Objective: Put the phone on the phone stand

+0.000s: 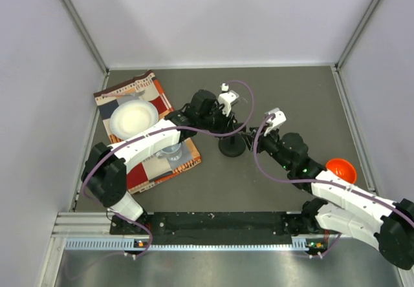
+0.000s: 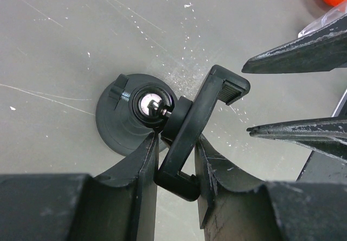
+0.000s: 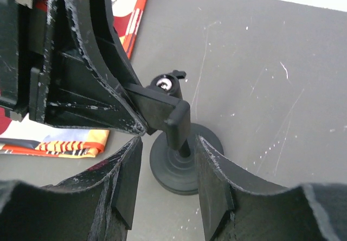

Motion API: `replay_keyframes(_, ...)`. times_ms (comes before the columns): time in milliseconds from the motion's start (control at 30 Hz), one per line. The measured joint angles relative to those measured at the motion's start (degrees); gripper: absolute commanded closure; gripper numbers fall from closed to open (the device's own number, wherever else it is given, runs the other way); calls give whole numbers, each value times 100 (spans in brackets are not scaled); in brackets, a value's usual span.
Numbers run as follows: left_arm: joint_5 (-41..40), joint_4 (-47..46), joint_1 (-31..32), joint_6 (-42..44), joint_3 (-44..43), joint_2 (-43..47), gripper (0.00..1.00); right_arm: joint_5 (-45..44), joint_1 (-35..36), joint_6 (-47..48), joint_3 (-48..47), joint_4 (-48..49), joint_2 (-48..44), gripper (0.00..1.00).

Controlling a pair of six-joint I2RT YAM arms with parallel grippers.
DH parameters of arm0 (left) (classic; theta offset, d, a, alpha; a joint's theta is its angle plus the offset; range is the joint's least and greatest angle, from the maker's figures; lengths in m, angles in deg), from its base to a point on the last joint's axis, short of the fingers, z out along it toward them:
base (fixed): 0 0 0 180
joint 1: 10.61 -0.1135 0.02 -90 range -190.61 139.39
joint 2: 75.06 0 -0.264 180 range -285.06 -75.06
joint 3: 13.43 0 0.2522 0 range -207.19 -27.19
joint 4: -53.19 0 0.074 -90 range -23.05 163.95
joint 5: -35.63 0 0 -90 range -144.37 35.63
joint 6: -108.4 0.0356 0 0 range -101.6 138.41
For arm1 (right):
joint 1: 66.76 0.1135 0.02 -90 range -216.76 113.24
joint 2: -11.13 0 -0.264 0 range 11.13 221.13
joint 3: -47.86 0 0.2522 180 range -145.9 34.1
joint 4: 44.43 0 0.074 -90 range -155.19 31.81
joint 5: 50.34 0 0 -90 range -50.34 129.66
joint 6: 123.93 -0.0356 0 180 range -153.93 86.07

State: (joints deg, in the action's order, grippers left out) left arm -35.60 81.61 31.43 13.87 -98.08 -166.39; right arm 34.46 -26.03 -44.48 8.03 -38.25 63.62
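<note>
The phone stand [image 1: 231, 146], black with a round disc base [image 2: 116, 127], stands mid-table. My left gripper [image 2: 176, 143] is shut on the lower end of its clamp bracket [image 2: 201, 113], with both fingers pressed against it. My right gripper [image 3: 167, 148] comes in from the right. It is open, and its fingers [image 2: 295, 54] straddle the bracket's other end [image 3: 176, 119] with a gap on each side. In the top view the left gripper [image 1: 223, 124] and the right gripper [image 1: 247, 136] meet over the stand. The phone is out of view.
An orange-checked cloth [image 1: 155, 90] lies at the left with a white plate [image 1: 134, 119] and a clear glass [image 1: 171, 152] on it. An orange bowl [image 1: 341, 169] sits at the right beside the right arm. Walls enclose the table on three sides.
</note>
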Motion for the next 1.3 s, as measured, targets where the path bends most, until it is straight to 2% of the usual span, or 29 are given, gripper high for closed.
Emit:
replay_keyframes(67,4,2,0,7,0,0,100,59,0,87,0,136,52,59)
replay_keyframes(167,4,11,0,13,0,0,92,120,0,223,-17,326,234,59)
replay_keyframes(333,2,24,0,7,0,11,72,114,0,352,-35,503,542,68)
replay_keyframes(500,-4,26,0,0,0,11,63,-4,2,358,-35,645,570,75)
replay_keyframes(600,17,44,0,-50,0,11,65,-87,0,365,-35,713,570,86)
replay_keyframes(633,26,46,0,-79,0,11,69,-120,2,358,-35,726,570,93)
replay_keyframes(700,26,39,7,-136,0,11,82,-175,2,345,-31,745,570,100)
replay_keyframes(767,-15,-2,7,-151,0,11,94,-216,4,334,-31,758,570,100)
replay_keyframes(833,-11,-20,7,-177,0,9,100,-243,4,321,-31,774,570,100)
replay_keyframes(1000,245,-35,-31,-122,-70,-101,100,-260,-2,184,-17,669,485,100)
replay_keyframes(1200,979,57,-125,212,-389,-435,100,-367,-42,-339,114,129,-79,100)
replay_keyframes(1267,1137,120,-122,319,-490,-529,91,-422,-39,-546,214,-35,-332,100)
replay_keyframes(1300,1196,129,-114,345,-520,-564,78,-446,-42,-629,254,-116,-446,100)
